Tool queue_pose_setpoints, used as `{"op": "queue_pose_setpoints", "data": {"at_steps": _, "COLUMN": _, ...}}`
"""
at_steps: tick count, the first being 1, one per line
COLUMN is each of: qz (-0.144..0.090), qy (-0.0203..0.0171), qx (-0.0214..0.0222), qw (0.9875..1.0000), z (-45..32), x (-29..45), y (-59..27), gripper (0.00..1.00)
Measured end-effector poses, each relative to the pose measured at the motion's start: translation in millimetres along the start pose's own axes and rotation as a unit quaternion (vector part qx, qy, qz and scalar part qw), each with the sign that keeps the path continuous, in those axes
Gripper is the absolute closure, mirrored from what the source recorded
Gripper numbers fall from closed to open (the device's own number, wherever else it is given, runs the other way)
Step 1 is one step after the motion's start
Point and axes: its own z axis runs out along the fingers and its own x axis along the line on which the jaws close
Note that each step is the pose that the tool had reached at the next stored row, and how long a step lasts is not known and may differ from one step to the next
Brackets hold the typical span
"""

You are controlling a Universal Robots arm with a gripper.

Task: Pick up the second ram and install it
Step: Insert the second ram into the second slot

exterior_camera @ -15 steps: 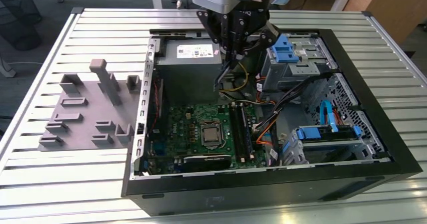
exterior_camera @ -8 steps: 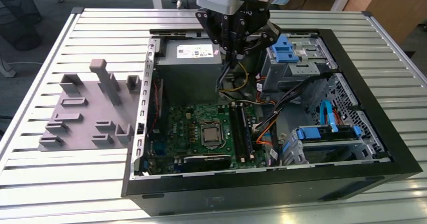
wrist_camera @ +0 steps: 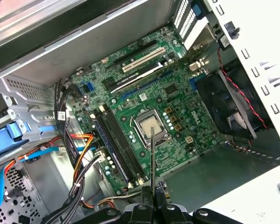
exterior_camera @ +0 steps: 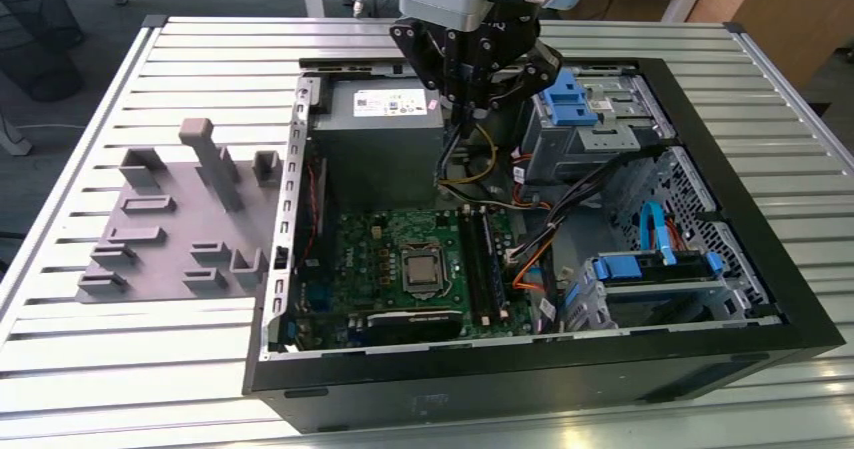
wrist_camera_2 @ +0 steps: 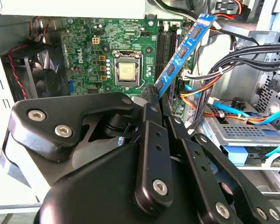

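The gripper [wrist_camera_2: 155, 99] is clamped tight on one end of the second ram [wrist_camera_2: 184, 46]; in the second wrist view its black fingers [wrist_camera_2: 150, 122] meet on the near end of the stick, and the rest juts out free, a blue board carrying a row of dark chips; in the first wrist view the second ram [wrist_camera: 151, 158] shows edge-on as a thin dark line running out from the gripper [wrist_camera: 152, 192], its free end lined up with the CPU socket [wrist_camera: 150, 127]. The stick is held in the air above the motherboard [wrist_camera: 177, 98] and sits in none of its slots; the long black memory slots [wrist_camera: 116, 142] lie on the motherboard just beside the socket; whether any of them is already filled I cannot tell.

In the exterior view the gripper [exterior_camera: 470, 104] hangs just to the right of the power supply [exterior_camera: 380, 129], which lies just beside the motherboard [exterior_camera: 387, 244] on its far side; a black fan [wrist_camera: 228, 105] stands at the motherboard's edge, against the case wall; orange, black and blue cables [wrist_camera: 81, 140] run along the motherboard's slot side; drive cages with blue latches [exterior_camera: 581, 99] stand to the exterior view's right of the motherboard; the black case [exterior_camera: 534, 364] rings it all. Outside the case, to the exterior view's left of the motherboard, a gray fixture block [exterior_camera: 174, 219] rests on the slatted table [exterior_camera: 134, 369].
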Motion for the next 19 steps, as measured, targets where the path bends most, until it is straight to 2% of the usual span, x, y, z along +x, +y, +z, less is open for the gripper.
{"op": "queue_pose_setpoints", "data": {"at_steps": 4, "qz": 0.007, "qy": 0.0001, "qx": 0.0001, "qw": 1.0, "z": 0.0, "x": 0.0, "y": 0.0, "gripper": 0.86}}
{"op": "queue_pose_setpoints", "data": {"at_steps": 9, "qz": 0.05, "qy": 0.0005, "qx": 0.0006, "qw": 0.9987, "z": 0.3, "x": 0.0, "y": 0.0, "gripper": 0.86}}
{"op": "queue_pose_setpoints", "data": {"at_steps": 11, "qz": 0.074, "qy": 0.0008, "qx": 0.0009, "qw": 0.9973, "z": 0.5, "x": -0.1, "y": -0.2, "gripper": 0.86}}
{"op": "queue_pose_setpoints", "data": {"at_steps": 15, "qz": 0.102, "qy": 0.0012, "qx": 0.0011, "qw": 0.9948, "z": 0.6, "x": -0.2, "y": -0.5, "gripper": 0.86}}
{"op": "queue_pose_setpoints", "data": {"at_steps": 19, "qz": 0.132, "qy": 0.0015, "qx": 0.0014, "qw": 0.9913, "z": 0.8, "x": -0.4, "y": -0.7, "gripper": 0.86}}
